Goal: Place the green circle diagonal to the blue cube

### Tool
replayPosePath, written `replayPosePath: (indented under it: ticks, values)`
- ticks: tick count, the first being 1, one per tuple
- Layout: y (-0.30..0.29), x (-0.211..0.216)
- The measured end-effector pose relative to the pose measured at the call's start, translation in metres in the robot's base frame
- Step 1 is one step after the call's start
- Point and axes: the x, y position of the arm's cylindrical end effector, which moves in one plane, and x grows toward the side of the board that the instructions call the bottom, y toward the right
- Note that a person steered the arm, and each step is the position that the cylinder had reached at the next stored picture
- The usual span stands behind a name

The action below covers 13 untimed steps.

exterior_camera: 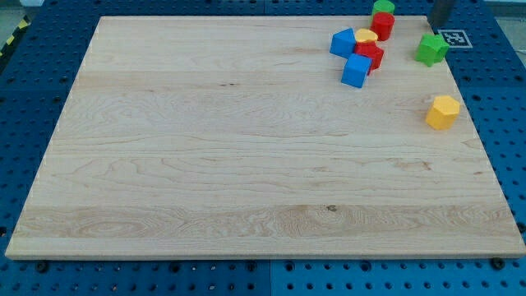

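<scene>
The green circle (pixel 383 7) lies at the view's top edge, touching the red cylinder (pixel 382 25) just below it. The blue cube (pixel 356 71) lies lower and to the left, against a red block (pixel 371 55). A second blue block (pixel 343 42) and a yellow block (pixel 366 36) sit in the same cluster. My tip (pixel 434 30) comes down from the top right. It stands just above a green block (pixel 430 49), to the right of the green circle and apart from it.
A yellow hexagon-like block (pixel 442 112) lies alone near the board's right edge. A white printed marker (pixel 454 38) sits at the board's top right corner. The wooden board (pixel 246 164) rests on a blue perforated table (pixel 33 74).
</scene>
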Motion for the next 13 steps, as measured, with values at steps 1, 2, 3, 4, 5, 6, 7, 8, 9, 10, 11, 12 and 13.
replayPosePath:
  ticks: [1, 2, 3, 4, 5, 6, 7, 8, 9, 10, 11, 12, 13]
  values:
    - [-0.004, -0.003]
    - [-0.025, -0.015]
    - [-0.031, -0.015]
    - [-0.062, -0.015]
    - [-0.093, -0.015]
    - [-0.114, -0.015]
    - [-0.125, -0.015]
    - [-0.136, -0.014]
    - [-0.149, -0.014]
    - [-0.167, -0.014]
    - [-0.194, -0.014]
    - [-0.222, -0.014]
    - [-0.260, -0.015]
